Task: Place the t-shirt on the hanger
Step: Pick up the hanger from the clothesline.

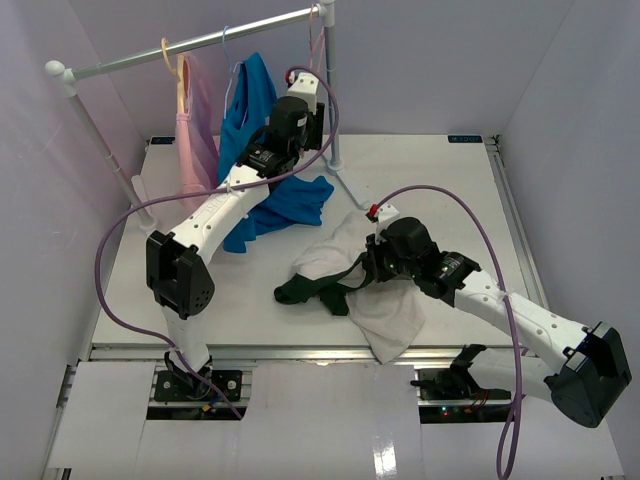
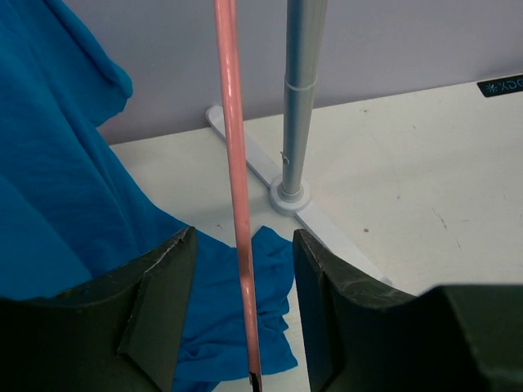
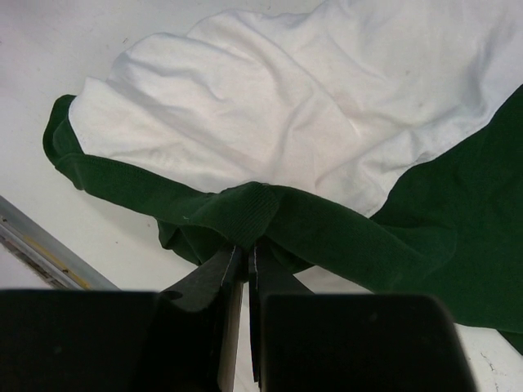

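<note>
The t-shirt (image 1: pixel 385 310) lies crumpled on the table's middle, white body with dark green sleeves. In the right wrist view its white body (image 3: pixel 270 106) is bunched above the green ribbed collar. My right gripper (image 1: pixel 368 262) is shut on that collar (image 3: pixel 253 208), jaws pressed together (image 3: pixel 245 255). The pink hanger (image 1: pixel 318 45) hangs at the right end of the rail. My left gripper (image 1: pixel 305 88) is up at it. In the left wrist view the pink wire (image 2: pixel 233 147) runs between the jaws (image 2: pixel 243 237), which stand wide apart and do not touch it.
A clothes rail (image 1: pixel 200 45) spans the back on a grey pole (image 2: pixel 298 106) with a white foot (image 2: pixel 245 147). A bright blue shirt (image 1: pixel 255 110) hangs down onto the table (image 2: pixel 57 180). A pale pink garment (image 1: pixel 195 130) hangs on a yellow-orange hanger (image 1: pixel 170 55).
</note>
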